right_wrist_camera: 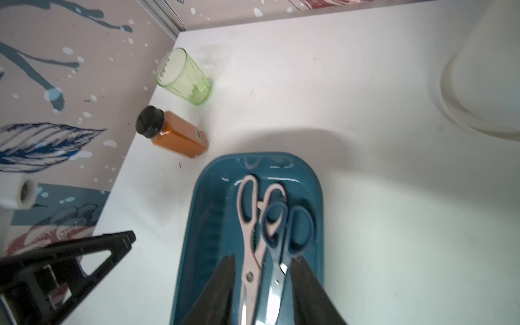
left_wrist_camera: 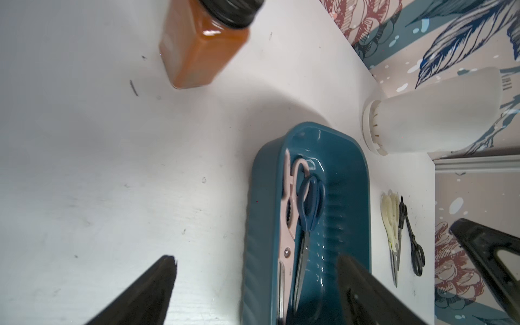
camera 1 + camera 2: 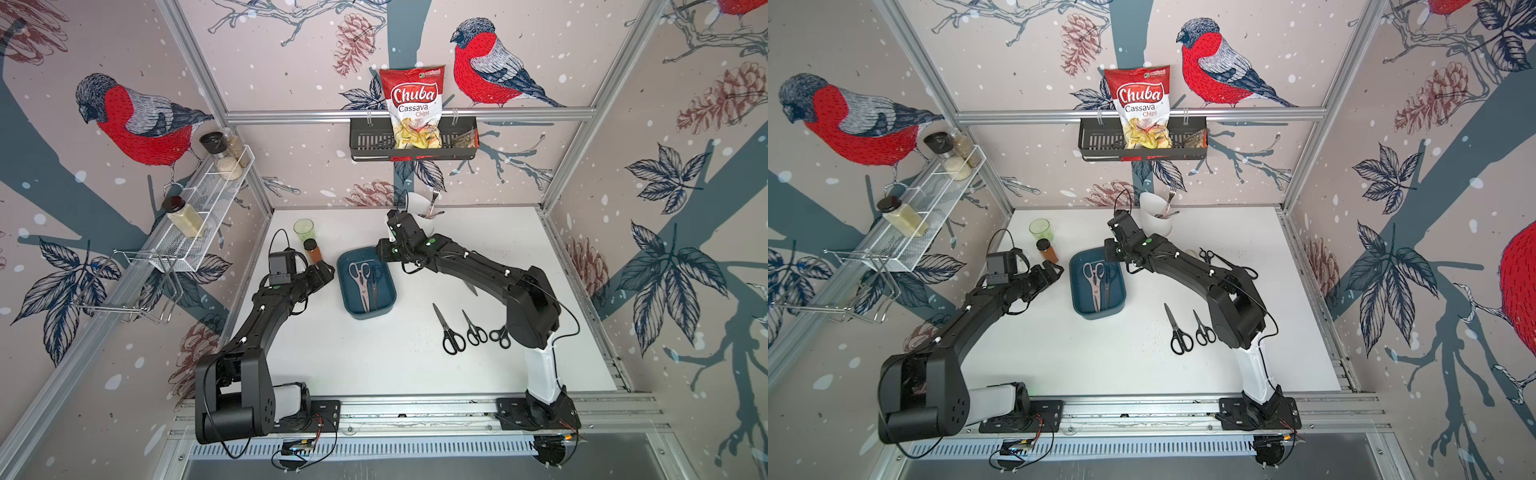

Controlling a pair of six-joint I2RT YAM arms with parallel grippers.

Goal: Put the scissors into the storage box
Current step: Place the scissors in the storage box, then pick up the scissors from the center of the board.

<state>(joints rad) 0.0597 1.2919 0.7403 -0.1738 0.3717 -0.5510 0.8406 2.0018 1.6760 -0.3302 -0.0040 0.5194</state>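
Teal storage box holds pink scissors and blue scissors, right end effector parted over them, left end effector wide apart; black scissors and cream scissors left out on desk.

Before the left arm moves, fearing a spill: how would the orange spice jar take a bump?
Tall and narrow, the orange spice jar probably tips before sliding. Flat sides should stop rolling. Filled nearly to the cap, likely hefty.

Bright, even light; soft shadows (wrist views slightly blurred).
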